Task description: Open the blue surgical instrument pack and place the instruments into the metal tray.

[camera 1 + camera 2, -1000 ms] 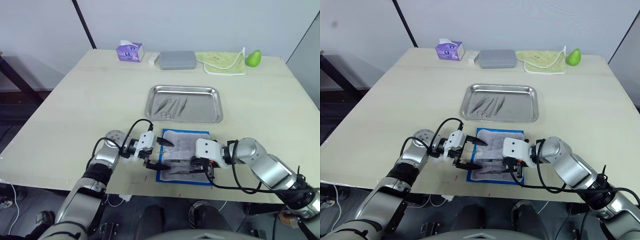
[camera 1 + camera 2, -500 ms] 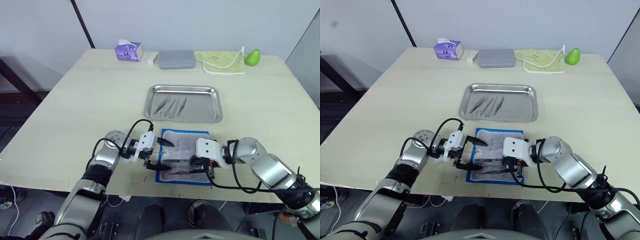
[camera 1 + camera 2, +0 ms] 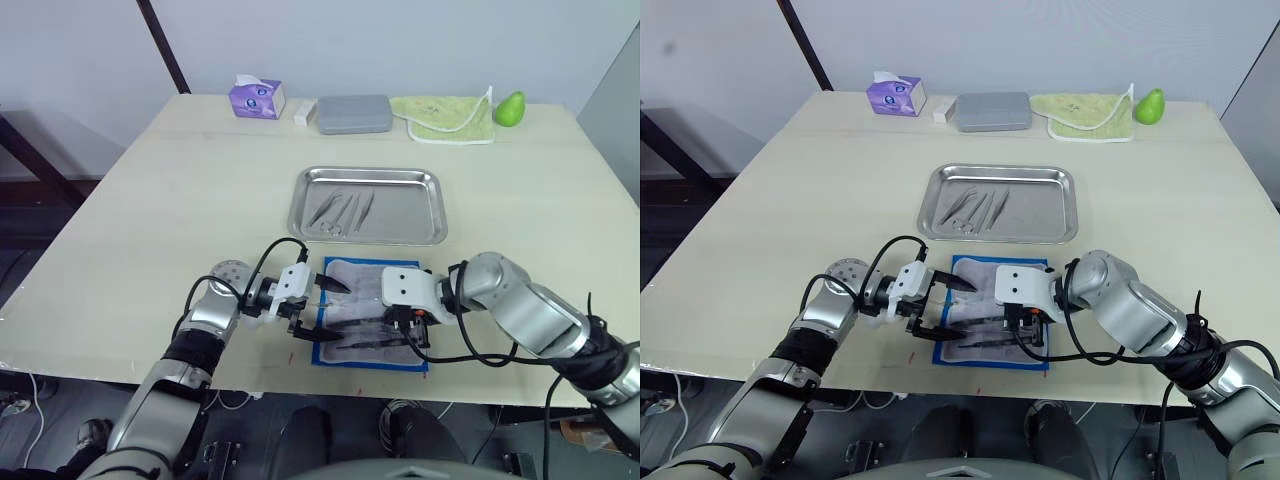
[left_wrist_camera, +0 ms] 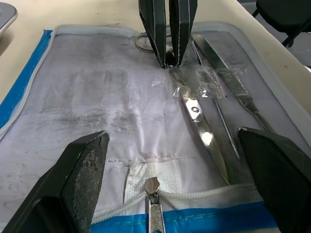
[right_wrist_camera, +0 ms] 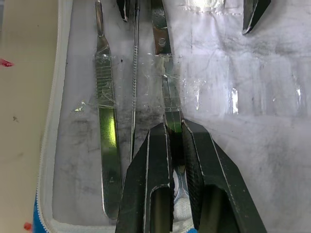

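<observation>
Steel scissors (image 5: 167,109) clenched in my right tool (image 5: 176,133) on the opened blue pack (image 3: 331,353) at 6 o'clock of the metal tray (image 3: 432,215), left tool (image 3: 322,308) released alongside, and that clear strap could snag and drag the pack.

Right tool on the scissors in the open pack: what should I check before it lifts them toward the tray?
1. Blue surgical instrument pack lies open and flat: ok.
2. Right tool closed on the scissors: ok, fingers pinch the shank.
3. Scissors free of the clear strap across the lining: not ok, they lie under it.
4. Left tool open at the pack's left edge, not touching the instruments: ok.
5. Metal tray has bare room beside the instruments in it: ok.
6. Grip firm enough to hold: cannot tell.
</observation>
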{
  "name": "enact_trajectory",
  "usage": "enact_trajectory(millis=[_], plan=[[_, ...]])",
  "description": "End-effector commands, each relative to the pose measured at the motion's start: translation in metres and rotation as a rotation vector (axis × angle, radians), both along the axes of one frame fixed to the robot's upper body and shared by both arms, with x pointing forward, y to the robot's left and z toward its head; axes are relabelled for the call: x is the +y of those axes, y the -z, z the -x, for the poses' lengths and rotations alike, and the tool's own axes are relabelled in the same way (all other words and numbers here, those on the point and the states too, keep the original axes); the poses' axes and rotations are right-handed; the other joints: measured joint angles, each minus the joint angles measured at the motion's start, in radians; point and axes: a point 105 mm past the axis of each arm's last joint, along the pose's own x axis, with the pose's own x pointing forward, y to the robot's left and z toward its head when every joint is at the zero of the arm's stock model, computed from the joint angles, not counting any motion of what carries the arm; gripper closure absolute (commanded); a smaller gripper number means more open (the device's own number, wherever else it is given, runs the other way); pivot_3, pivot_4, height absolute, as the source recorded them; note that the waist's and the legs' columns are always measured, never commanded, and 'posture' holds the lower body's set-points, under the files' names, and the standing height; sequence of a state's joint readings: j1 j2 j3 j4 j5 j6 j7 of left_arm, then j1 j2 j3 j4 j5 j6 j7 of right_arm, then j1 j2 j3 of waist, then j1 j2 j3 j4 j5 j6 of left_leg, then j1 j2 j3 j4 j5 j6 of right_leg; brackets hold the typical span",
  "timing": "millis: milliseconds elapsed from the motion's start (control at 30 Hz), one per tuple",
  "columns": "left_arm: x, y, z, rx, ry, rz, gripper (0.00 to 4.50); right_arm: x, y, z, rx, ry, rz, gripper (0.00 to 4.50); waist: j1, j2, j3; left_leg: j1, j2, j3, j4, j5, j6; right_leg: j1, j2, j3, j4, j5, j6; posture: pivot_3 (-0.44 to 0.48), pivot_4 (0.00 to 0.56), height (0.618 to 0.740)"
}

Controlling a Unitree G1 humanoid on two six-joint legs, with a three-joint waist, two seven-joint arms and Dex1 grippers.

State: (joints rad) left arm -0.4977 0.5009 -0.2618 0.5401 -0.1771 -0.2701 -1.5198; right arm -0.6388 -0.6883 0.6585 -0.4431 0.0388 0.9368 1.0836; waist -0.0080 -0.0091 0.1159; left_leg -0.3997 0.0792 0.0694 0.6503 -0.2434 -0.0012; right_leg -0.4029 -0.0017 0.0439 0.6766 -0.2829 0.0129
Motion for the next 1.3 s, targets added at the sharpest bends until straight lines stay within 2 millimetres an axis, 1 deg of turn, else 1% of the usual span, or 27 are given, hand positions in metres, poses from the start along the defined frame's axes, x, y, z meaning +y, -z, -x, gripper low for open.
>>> enact_trajectory(millis=[33,233,667,867,967,1167,1300], plan=[[0.003,0.03,0.012,0.097,-0.005,-0.086,0.0,0.007,-0.018,0.003,-0.049,-0.046,-0.015,4.41,0.0,0.0,0.001,0.0,0.0,0.0,0.0,0.0,0.0,0.0,0.0,0.0,0.0,0.0,0.0,0.0,0.15,0.74],[0.003,0.03,0.013,0.102,-0.007,-0.084,0.0,0.008,-0.024,0.005,-0.052,-0.05,-0.002,4.41,0.0,0.0,0.003,0.0,0.0,0.0,0.0,0.0,0.0,0.0,0.0,0.0,0.0,0.0,0.0,0.0,0.15,0.74],[-0.003,0.026,0.013,0.107,0.003,-0.104,0.0,0.002,-0.026,0.003,-0.074,-0.042,0.034,4.41,0.001,-0.003,0.008,-0.002,0.0,0.0,0.0,0.0,0.0,-0.002,-0.001,0.0,0.0,0.0,0.0,0.0,0.15,0.74],[-0.003,0.027,0.014,0.111,0.002,-0.115,0.0,0.001,-0.029,0.003,-0.084,-0.047,0.038,4.41,0.0,-0.002,0.008,-0.011,0.0,-0.001,0.001,0.0,0.0,-0.009,0.0,-0.001,0.001,0.001,-0.001,0.0,0.15,0.74],[-0.003,0.028,0.014,0.111,0.002,-0.119,0.0,0.0,-0.029,0.002,-0.087,-0.046,0.043,4.41,0.001,-0.002,0.008,-0.013,0.0,-0.003,0.002,0.0,0.0,-0.01,0.0,-0.002,0.001,0.001,0.0,0.0,0.15,0.74],[-0.003,0.029,0.013,0.111,0.0,-0.121,0.0,-0.009,-0.027,0.001,-0.09,-0.027,0.064,4.41,0.001,-0.002,0.008,-0.014,0.0,-0.003,0.002,0.0,0.0,-0.01,0.0,-0.003,0.001,0.001,0.0,0.0,0.15,0.74],[-0.003,0.03,0.013,0.111,-0.004,-0.122,0.0,-0.021,-0.026,0.001,-0.087,-0.006,0.079,4.41,0.002,-0.002,0.008,-0.014,-0.001,-0.004,0.002,0.0,0.0,-0.01,0.0,-0.003,0.001,0.001,0.0,0.0,0.15,0.74]])
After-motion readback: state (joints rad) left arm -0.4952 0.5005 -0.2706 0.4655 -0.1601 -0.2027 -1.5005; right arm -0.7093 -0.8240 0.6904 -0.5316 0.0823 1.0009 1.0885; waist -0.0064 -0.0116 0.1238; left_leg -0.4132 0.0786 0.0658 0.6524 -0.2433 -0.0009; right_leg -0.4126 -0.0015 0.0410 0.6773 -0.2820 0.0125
